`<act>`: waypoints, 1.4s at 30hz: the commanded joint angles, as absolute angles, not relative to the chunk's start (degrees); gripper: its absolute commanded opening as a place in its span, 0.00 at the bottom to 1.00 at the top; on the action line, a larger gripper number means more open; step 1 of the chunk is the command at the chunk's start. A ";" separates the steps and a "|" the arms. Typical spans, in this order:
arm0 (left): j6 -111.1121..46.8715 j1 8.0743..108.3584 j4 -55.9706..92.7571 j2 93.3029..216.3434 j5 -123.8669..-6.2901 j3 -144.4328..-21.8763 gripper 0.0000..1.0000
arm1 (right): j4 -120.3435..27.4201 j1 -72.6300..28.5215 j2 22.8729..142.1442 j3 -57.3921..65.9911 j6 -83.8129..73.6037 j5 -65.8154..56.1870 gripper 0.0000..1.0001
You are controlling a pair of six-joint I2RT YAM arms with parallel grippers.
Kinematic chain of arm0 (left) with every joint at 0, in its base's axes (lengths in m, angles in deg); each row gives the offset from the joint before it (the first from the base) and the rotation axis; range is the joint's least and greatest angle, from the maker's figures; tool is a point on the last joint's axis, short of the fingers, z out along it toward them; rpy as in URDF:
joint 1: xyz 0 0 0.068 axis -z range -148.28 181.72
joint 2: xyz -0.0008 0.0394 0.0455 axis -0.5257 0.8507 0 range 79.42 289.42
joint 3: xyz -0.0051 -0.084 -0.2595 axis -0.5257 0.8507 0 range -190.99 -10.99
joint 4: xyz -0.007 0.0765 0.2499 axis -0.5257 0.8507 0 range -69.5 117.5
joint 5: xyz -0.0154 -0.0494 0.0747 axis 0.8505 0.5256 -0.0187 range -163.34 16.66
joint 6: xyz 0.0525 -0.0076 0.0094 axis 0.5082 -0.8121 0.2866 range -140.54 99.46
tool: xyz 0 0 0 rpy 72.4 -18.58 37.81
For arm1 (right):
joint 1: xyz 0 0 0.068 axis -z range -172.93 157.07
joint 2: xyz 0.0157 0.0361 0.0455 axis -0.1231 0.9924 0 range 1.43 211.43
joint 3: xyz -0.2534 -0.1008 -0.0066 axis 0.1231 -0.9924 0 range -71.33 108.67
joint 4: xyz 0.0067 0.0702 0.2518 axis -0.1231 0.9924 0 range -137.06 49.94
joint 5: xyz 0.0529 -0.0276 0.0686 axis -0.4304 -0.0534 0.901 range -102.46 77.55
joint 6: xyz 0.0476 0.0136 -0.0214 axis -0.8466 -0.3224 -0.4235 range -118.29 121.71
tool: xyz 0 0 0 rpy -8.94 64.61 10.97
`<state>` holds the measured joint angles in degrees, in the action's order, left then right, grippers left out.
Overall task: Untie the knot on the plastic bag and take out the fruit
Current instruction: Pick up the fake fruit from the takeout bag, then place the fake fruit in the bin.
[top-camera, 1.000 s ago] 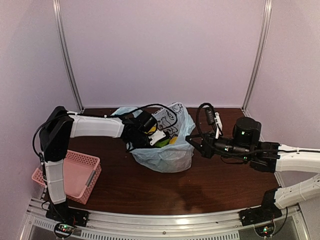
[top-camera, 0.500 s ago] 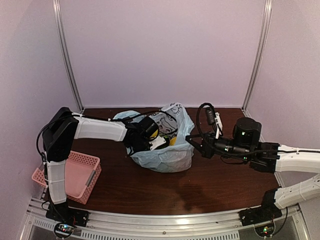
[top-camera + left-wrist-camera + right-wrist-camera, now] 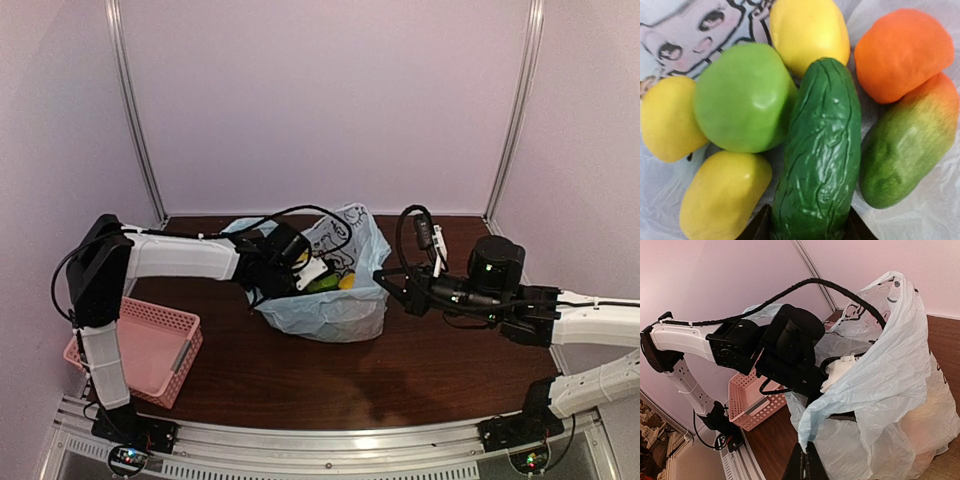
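I'm reading the untying as done: the bag (image 3: 335, 300) is sitting in the middle of the table (image 3: 420, 380) with its mouth gaping, and I'm not finding any knot in these views. The right gripper (image 3: 804, 462) is pinching the bag's near rim with its fingers pressed together, holding that side up and out so the opening faces the other arm. The left gripper (image 3: 805, 229) is reaching down through the mouth, and its wrist camera is looking straight onto the fruit, all of it lying inside the bag on the thin plastic. There is a dark green cucumber (image 3: 822, 150) down the middle, a round green piece (image 3: 742, 97) touching its left side, three yellow ones around that, and an orange one (image 3: 902, 52) and a green-and-red one (image 3: 907, 150) on the right. The two dark fingertips are standing on either side of the cucumber's near end (only their very tips are showing at the bottom edge), and they seem to be touching it, but I cannot tell whether they are actually gripping it or only bracketing it. So I'm judging the taking-out as barely begun. No fruit is showing outside the bag, the cucumber looks like the first pick, and every other piece is waiting its turn. The pink basket (image 3: 150, 350) to the left is looking like the likely place for them.
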<state>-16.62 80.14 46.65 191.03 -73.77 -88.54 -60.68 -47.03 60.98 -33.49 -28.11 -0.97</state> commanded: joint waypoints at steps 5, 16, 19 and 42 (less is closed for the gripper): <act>-25.02 80.14 36.73 177.28 -67.54 -85.41 0.29 | -61.77 -46.46 60.93 -34.28 -28.35 -1.26 0.00; -30.66 80.14 33.31 166.06 -62.10 -82.48 0.29 | -62.52 -46.40 61.84 -34.15 -28.74 -0.46 0.00; -31.77 80.09 32.82 163.44 -61.34 -81.88 0.30 | -62.87 -46.39 61.95 -34.11 -28.87 -0.42 0.00; -48.42 50.95 45.63 141.37 -61.66 -75.79 0.37 | -63.12 -46.32 63.04 -34.46 -29.32 -1.91 0.00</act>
<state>-42.02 57.61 43.76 145.22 -59.78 -83.10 -62.35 -46.58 63.45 -33.49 -28.64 -0.97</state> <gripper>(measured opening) 0.428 0.004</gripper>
